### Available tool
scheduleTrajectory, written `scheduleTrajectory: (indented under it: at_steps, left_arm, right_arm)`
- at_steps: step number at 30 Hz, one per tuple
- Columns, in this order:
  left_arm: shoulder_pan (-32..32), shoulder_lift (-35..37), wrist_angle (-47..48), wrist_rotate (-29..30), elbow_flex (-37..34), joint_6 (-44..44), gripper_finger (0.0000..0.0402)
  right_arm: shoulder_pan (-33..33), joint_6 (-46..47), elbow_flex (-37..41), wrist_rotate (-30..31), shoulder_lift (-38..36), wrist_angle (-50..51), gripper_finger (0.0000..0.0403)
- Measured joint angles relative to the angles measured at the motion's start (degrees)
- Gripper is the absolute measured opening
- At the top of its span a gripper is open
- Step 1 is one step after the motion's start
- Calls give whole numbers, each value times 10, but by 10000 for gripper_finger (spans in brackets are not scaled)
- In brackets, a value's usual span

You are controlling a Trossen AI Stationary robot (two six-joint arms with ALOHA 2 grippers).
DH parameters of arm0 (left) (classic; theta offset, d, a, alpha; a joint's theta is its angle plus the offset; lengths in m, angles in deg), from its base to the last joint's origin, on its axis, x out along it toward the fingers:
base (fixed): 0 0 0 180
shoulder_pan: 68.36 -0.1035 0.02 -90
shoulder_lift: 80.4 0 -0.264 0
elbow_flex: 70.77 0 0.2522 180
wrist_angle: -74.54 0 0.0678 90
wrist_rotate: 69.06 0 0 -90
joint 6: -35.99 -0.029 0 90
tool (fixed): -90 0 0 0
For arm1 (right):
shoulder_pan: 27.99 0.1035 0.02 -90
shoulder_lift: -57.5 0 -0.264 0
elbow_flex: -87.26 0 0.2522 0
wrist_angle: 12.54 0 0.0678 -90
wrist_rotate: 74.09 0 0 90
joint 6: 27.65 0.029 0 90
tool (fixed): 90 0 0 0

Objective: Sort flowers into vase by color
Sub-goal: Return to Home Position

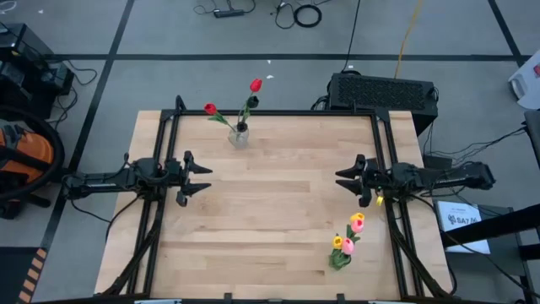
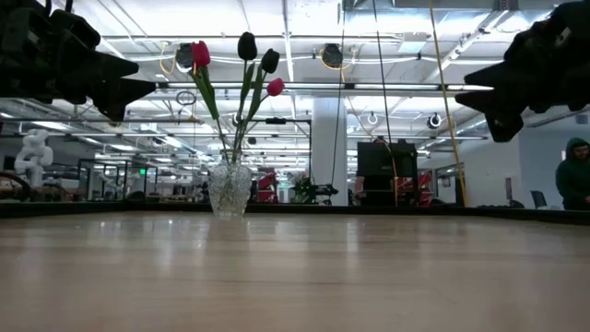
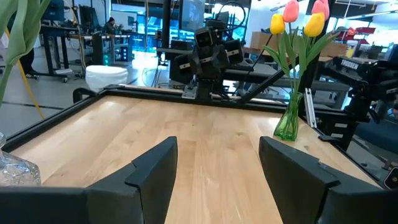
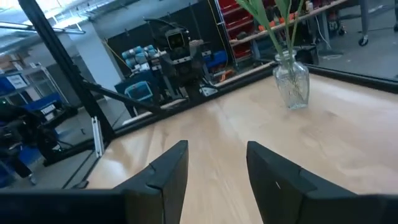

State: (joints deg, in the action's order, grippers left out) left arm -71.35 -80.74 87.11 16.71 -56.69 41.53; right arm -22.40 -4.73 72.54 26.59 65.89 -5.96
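- The left end effector (image 1: 201,180) hangs over the left side of the light wooden plank surface (image 1: 270,211). Its two dark fingers are part open with nothing between them.
- The right end effector (image 1: 344,181) faces it from the right side of the surface, only part open and empty.
- A clear glass vase (image 1: 239,135) stands near the far edge of the surface, left of centre. It holds red tulips (image 1: 256,84) and dark maroon tulips (image 2: 246,44) on long green stems.
- A green glass vase (image 1: 339,260) stands near the front right of the surface, closer to the right arm. It holds yellow tulips (image 3: 277,23) and pink tulips (image 3: 290,9).
- No flower lies loose on the wood; all of them stand in the two vases.
- A black metal frame (image 1: 278,112) runs along the edges of the surface and carries both arms.
- Around it lies a grey floor (image 1: 169,34) crossed by dark tape lines, with loose black cables (image 1: 308,14) at the far side.
- A black box with a perforated top (image 1: 384,91) sits just behind the far right corner, and an orange-and-black machine (image 1: 21,156) stands off to the left.
- The low view looks into an open hall with ceiling lights and a white column (image 2: 324,152). A person in a dark hooded top (image 2: 573,175) is at its right edge.
- White lettering (image 3: 352,62) on a dark part beyond the green vase seems to read "TROSSEN".
- A white printed sheet (image 1: 460,218) lies beside the right edge of the surface; its smaller print is too small to read.
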Motion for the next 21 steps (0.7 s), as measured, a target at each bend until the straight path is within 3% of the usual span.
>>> scheduleTrajectory:
  at_steps: [2,5,13,21]
  left_arm:
    - [0,0,0,0,0,0,234]
    - [0,0,0,0,0,0,234]
    - [0,0,0,0,0,0,234]
    - [0,0,0,0,0,0,234]
  right_arm:
    - [0,-1,-1,-1,-43,51,155]
    - [0,-32,-2,-2,-83,51,155]
    - [-1,-111,-5,28,-67,57,155]
    - [-1,-114,-5,28,-63,57,155]
